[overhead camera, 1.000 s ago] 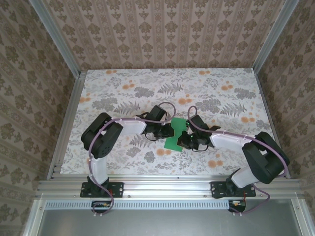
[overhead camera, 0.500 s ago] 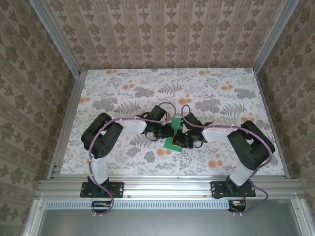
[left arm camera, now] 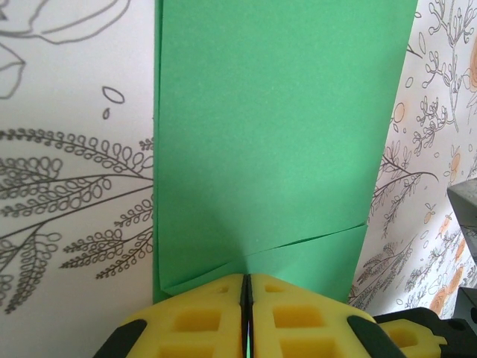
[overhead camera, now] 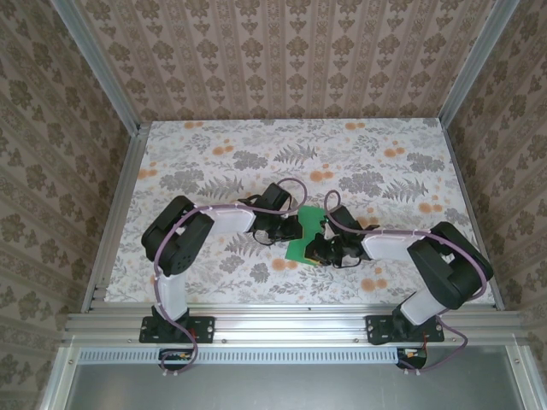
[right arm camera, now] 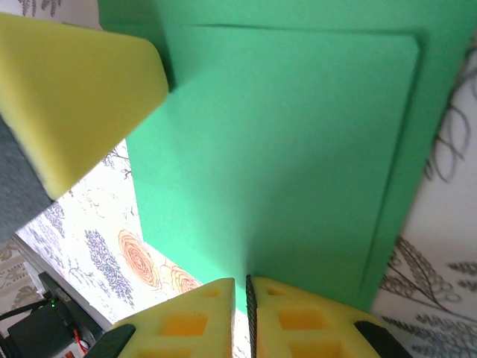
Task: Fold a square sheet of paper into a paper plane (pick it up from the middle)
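top: green paper [overhead camera: 299,243] between both arms | left wrist: slanted crease [left arm camera: 305,240]

Sheet of paper [left arm camera: 268,134], left wrist view: its far end is cut off by the top edge. Its near edge runs out of sight between the pads [left arm camera: 201,317] of the left gripper [left arm camera: 247,287].
Sheet of paper, right wrist view: cut off at the top and right edges. Its near edge is hidden at the right gripper [right arm camera: 240,287].
Pads: cut off by the bottom edge in both wrist views.
Yellow pad [right arm camera: 67,97]: blurred, cut off at the left edge, and it covers a corner of the sheet of paper.
Top view: both grippers cover much of the sheet of paper. The folds and jaws are too small to tell.
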